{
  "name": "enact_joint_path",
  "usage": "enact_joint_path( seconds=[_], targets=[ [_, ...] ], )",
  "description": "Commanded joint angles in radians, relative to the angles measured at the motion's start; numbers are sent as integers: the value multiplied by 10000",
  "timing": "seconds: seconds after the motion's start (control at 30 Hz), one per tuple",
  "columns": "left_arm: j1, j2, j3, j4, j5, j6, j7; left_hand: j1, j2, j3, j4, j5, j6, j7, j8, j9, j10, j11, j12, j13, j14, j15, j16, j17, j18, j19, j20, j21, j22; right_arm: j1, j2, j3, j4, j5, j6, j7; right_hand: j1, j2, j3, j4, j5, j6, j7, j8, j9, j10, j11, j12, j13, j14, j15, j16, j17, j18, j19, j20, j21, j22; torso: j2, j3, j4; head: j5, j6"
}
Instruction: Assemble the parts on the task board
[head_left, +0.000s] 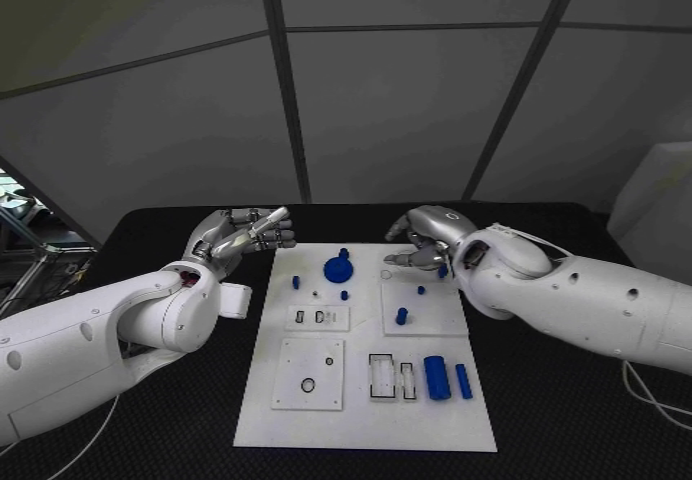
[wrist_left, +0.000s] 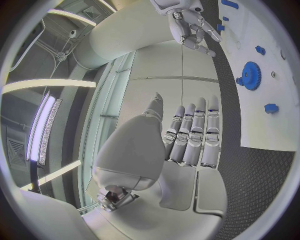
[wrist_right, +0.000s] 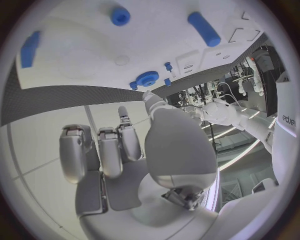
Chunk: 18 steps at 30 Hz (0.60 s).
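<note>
The white task board (head_left: 361, 420) lies in the middle of the black table. A blue gear (head_left: 338, 268) stands near its far edge, with small blue pegs (head_left: 317, 293) around it. Two blue cylinders (head_left: 436, 377) lie at the near right, beside empty slots. My left hand (head_left: 245, 235) hovers off the board's far left corner, fingers straight and together, holding nothing. My right hand (head_left: 426, 240) hangs over the far right corner, fingers bent loosely down, with nothing in it. A small blue piece (head_left: 440, 268) lies just below it. The left wrist view shows the gear (wrist_left: 251, 75) and the right hand (wrist_left: 194, 27).
White plates with cut-outs (head_left: 310, 372) sit on the board's near left. Bare black table (head_left: 577, 430) stretches to both sides of the board. Metal equipment (head_left: 43, 260) stands past the table's left edge.
</note>
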<state>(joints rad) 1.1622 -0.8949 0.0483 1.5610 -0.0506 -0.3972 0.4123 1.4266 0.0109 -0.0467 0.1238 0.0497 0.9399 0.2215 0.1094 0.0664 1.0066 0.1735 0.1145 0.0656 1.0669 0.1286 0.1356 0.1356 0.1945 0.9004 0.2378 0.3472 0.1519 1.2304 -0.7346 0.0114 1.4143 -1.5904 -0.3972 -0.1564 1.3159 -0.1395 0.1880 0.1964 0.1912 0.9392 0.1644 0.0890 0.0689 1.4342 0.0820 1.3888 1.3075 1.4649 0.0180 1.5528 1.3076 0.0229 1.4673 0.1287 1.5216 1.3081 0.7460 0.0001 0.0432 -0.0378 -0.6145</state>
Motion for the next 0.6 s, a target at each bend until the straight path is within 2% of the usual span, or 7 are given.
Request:
enact_joint_path(
  seconds=[0.03,0.17,0.3,0.43,0.53,0.57,0.6],
  targets=[
    [17,-12,10,-3,-21,118,-3,12,89,0,-39,-11,47,-4,-65,-4,19,0,-60,-13,27,5,-57,15,-123,73,-27,55,-9,21,-569,13,135,2293,-127,1236,395,-52,-26,-257,111,58,29,-40,7,-111,-2,-86,654,905,-67,-75,1991,69,37,-47,-95,1420,-48,17,-100,-13,22],
    [16,6,9,-26,-21,128,1,12,89,0,-39,-11,47,-4,-65,-4,19,0,-60,-13,27,5,-57,15,-123,73,-27,55,-9,21,-1299,12,133,3199,250,1846,708,-73,-139,-483,322,15,20,-99,-3,-126,-11,-120,633,899,-74,-94,1960,85,-20,-56,-138,1350,-82,52,-166,-70,48],
    [14,45,7,-64,-21,152,4,15,92,1,-44,-12,50,-5,-66,-4,22,-1,-61,-12,29,5,-60,16,-123,75,-27,55,-9,17,-1661,9,-32,3518,466,2165,804,-91,-198,-557,371,14,11,-111,-2,-142,-21,-146,612,895,-82,-103,1943,95,-50,-61,-160,1313,-96,93,-184,-112,61],
    [11,88,6,-124,-21,169,5,15,92,1,-44,-12,50,-5,-66,-4,22,-1,-61,-12,29,5,-60,16,-123,75,-27,55,-9,-71,-1736,5,-349,3644,615,2363,872,-81,-229,-602,410,-6,12,-130,-5,-162,-22,-172,589,891,-86,-113,1923,106,-88,-65,-186,1267,-86,97,-186,-157,70],
    [9,115,4,-155,-21,179,3,15,92,1,-44,-12,50,-5,-66,-4,22,-1,-61,-12,29,5,-60,16,-123,75,-27,55,-9,-197,-1717,4,-549,3674,683,2460,888,-75,-238,-612,422,-18,14,-138,-7,-173,-21,-187,576,890,-86,-116,1917,110,-102,-66,-195,1250,-81,78,-164,-191,60],
    [8,121,4,-163,-21,182,2,15,92,1,-44,-12,50,-5,-66,-4,22,-1,-61,-12,29,5,-60,16,-123,75,-27,55,-9,-227,-1703,4,-605,3679,703,2479,897,-71,-245,-618,430,-31,15,-146,-10,-178,-20,-193,571,889,-86,-117,1914,112,-110,-66,-200,1241,-78,90,-167,-186,79],
    [7,128,3,-174,-21,185,2,15,92,1,-44,-12,50,-5,-66,-4,22,-1,-61,-12,29,5,-60,16,-123,75,-27,55,-9,-261,-1683,4,-674,3683,730,2503,898,-71,-246,-618,431,-32,15,-147,-10,-179,-20,-193,570,889,-86,-117,1914,112,-110,-66,-201,1240,-82,68,-155,-206,69]
  ],
)
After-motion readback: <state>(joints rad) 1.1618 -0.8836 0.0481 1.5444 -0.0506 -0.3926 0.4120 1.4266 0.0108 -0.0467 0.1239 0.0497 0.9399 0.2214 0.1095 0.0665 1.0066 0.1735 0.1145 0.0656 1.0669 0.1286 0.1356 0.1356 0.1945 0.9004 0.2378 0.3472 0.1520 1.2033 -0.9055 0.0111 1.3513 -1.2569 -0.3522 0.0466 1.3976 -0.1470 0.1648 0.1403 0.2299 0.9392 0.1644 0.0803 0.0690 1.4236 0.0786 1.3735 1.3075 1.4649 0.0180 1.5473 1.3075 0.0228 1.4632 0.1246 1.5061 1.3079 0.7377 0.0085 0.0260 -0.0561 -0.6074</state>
